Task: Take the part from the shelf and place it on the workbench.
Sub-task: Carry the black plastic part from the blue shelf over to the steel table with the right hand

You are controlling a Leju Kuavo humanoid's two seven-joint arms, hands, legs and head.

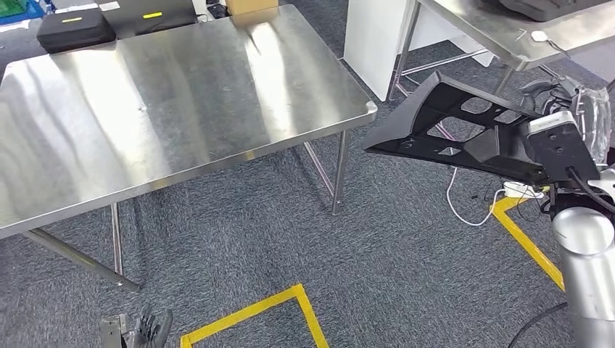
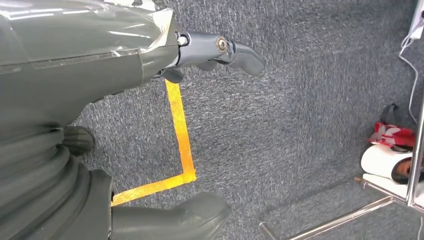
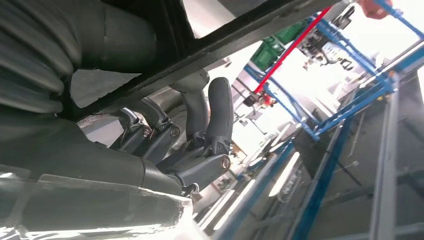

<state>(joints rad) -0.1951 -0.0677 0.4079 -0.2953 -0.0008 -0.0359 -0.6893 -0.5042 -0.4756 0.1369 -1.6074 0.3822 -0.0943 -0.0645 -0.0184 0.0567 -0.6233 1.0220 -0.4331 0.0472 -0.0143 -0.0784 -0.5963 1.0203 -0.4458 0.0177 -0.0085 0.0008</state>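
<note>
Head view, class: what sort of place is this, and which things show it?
Probably a workshop or robot test lab: a steel workbench, yellow floor tape on grey carpet, and a black part held in the right hand.

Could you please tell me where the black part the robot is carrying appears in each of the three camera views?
Head view: the black part sits right of centre, just to the right of the steel table's corner, held by the right hand.
Left wrist view: not in it; the left hand hangs over carpet.
Right wrist view: a black bar crossing the upper picture, with fingers curled against it.
Shared landmark: the yellow floor tape, in head and left wrist views.
</note>
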